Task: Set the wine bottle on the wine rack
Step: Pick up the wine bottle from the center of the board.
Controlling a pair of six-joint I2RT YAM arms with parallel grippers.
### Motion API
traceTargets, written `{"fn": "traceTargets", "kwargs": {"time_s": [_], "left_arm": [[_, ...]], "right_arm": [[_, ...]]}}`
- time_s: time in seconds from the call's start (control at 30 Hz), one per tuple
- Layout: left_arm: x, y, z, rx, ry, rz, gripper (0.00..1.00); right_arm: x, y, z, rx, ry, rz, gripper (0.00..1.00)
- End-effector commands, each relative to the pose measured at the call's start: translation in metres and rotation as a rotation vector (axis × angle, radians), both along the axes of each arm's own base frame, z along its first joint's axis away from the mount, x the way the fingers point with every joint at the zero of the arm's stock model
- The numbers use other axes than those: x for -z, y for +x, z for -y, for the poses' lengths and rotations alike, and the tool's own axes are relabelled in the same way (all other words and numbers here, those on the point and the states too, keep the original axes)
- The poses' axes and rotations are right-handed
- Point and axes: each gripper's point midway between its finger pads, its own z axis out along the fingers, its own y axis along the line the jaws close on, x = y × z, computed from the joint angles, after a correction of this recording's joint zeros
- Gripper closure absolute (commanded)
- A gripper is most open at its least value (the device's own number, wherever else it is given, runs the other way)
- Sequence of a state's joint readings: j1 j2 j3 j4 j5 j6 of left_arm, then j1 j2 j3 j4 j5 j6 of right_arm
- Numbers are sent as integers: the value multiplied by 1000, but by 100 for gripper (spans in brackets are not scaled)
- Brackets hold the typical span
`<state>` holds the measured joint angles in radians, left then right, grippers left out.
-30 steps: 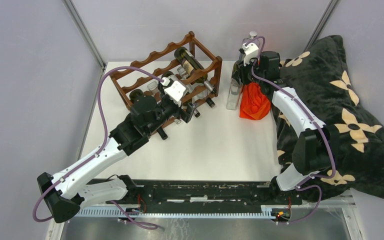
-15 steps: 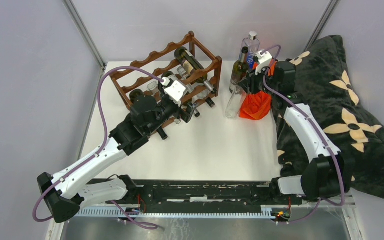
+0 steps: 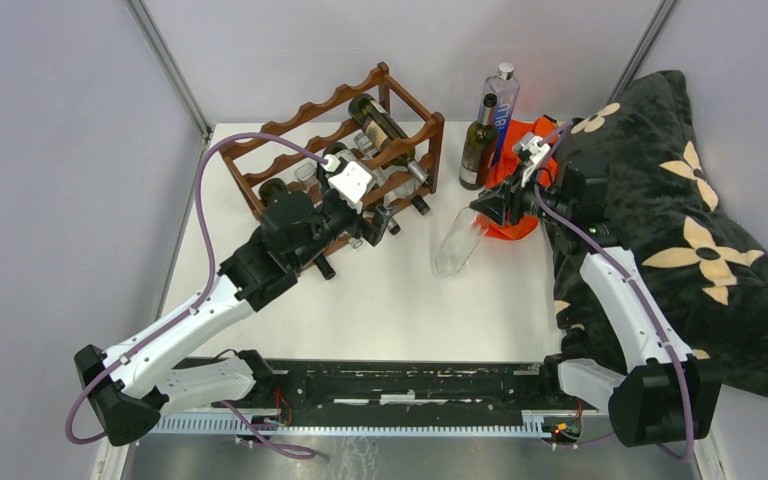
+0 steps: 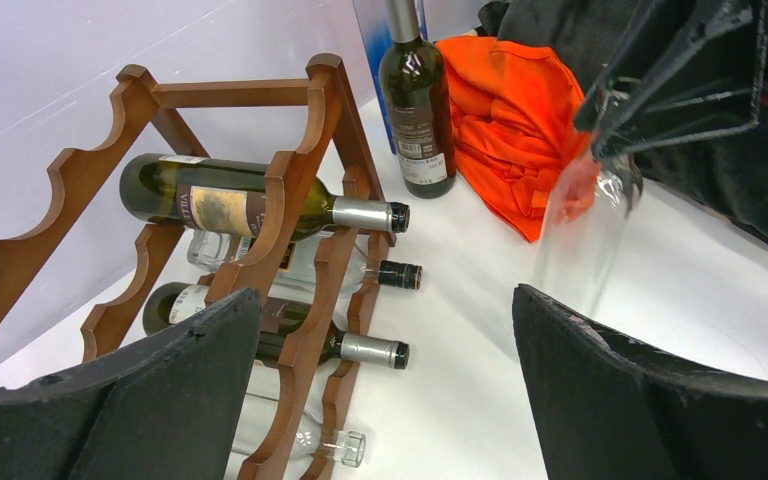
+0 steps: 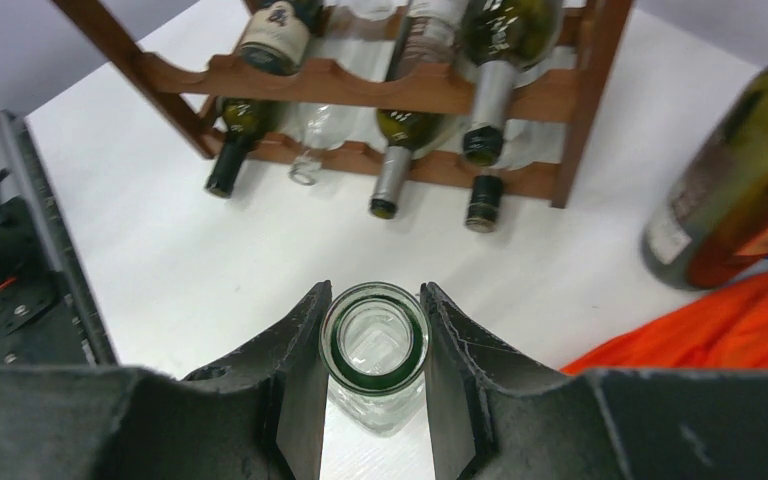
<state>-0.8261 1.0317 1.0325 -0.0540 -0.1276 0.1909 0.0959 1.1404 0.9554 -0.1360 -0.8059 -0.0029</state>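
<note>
Bright even light, foreground perhaps soft

Inventory: eight bottles, one rack, two textiles.
One wine rack (image 4: 328, 110) holding five racked bottles (image 5: 388, 180), counted by their necks; two upright on the table (image 3: 360, 300), namely one dark wine bottle (image 3: 477, 150) and one blue bottle (image 3: 498, 100); one clear bottle (image 3: 457, 243) off the rack; one orange cloth (image 4: 500, 130); one black flowered blanket (image 3: 680, 200).
</note>
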Motion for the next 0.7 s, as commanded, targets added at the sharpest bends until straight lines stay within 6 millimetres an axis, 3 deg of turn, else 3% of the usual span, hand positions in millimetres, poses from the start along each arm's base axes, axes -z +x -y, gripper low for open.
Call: {"fn": "traceTargets", "kwargs": {"time_s": [0.0, 0.27, 0.67], "left_arm": [[-16, 1, 1, 10, -14, 54, 0], [-15, 2, 2, 14, -13, 52, 0], [-12, 2, 5, 22, -10, 46, 0]], "right_arm": [[-30, -27, -15, -143, 98, 92, 100], [-19, -56, -24, -232, 176, 81, 100], [-4, -62, -25, -255, 199, 49, 100]]}}
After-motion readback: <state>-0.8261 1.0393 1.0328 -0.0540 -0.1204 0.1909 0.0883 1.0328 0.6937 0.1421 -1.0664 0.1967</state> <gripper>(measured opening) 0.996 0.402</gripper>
